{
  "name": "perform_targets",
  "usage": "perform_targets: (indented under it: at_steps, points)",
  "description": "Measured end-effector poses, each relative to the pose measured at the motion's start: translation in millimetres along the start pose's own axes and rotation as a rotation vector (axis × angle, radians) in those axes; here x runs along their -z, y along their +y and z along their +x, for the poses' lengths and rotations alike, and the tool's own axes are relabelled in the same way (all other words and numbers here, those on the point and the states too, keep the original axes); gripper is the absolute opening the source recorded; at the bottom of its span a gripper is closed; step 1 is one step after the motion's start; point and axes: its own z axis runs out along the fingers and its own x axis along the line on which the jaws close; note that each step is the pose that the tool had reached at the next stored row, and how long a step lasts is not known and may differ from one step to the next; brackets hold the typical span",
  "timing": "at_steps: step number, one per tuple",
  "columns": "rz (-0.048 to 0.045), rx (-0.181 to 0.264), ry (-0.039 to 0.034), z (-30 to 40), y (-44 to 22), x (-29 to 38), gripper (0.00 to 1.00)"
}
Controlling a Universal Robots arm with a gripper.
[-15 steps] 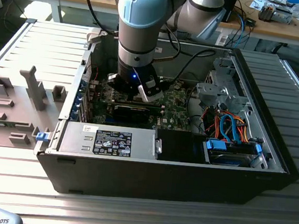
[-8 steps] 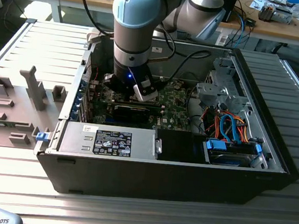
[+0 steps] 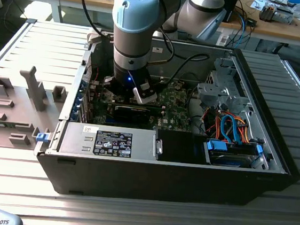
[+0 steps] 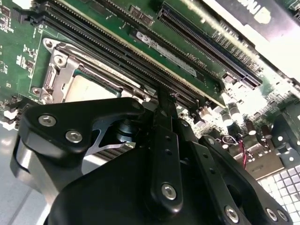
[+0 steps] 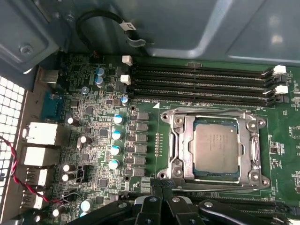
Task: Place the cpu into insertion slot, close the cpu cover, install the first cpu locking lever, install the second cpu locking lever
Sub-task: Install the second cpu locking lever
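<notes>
Black gripper (image 5: 161, 206) fingers look pressed together, empty, hovering just beside the socket; your small silver-grey square cpu (image 5: 217, 149) already sits in its slot with the thin silvery metal cpu cover (image 5: 213, 114) closed down around it (presumably awaiting levers)

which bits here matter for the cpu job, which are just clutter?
Job: cpu in the socket, cpu cover closed around it, gripper beside the socket.
Clutter: memory slots, blue capacitors, red wires, orange cables.
</notes>
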Motion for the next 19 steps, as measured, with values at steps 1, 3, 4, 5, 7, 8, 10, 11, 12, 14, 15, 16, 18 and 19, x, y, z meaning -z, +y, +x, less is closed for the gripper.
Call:
perform_targets:
  at_steps: [1, 3, 4, 5, 7, 8, 10, 11, 12, 14, 15, 16, 18, 19]
  points:
    - [0.0002, 0.000, 0.0000, 0.1, 0.6, -0.7, 0.11]
    - [0.0005, 0.000, 0.0005, 0.1, 2.0, -1.7, 0.11]
    - [0.0002, 0.000, 0.0004, 0.0, 2.9, -2.4, 0.11]
    - [0.0000, 0.000, 0.0000, -0.1, 4.1, -3.1, 0.11]
    - [-0.0003, 0.000, -0.0003, -0.4, 6.3, -4.8, 0.11]
    - [0.0000, 0.000, -0.0001, -0.4, 6.9, -5.1, 0.11]
    - [0.0000, 0.001, 0.0001, -0.5, 8.0, -5.7, 0.11]
    - [0.0001, 0.001, 0.0002, -0.5, 8.3, -5.8, 0.11]
    - [0.0001, 0.001, 0.0002, -0.5, 8.6, -5.9, 0.11]
    - [-0.0001, 0.002, 0.0004, -0.6, 9.1, -6.1, 0.11]
    - [0.0000, 0.002, 0.0005, -0.5, 9.2, -6.1, 0.11]
    - [0.0000, 0.003, 0.0007, -0.5, 9.3, -6.2, 0.11]
    - [-0.0003, 0.005, 0.0010, -0.5, 9.3, -6.2, 0.11]
    - [-0.0002, 0.005, 0.0011, -0.5, 9.3, -6.2, 0.11]
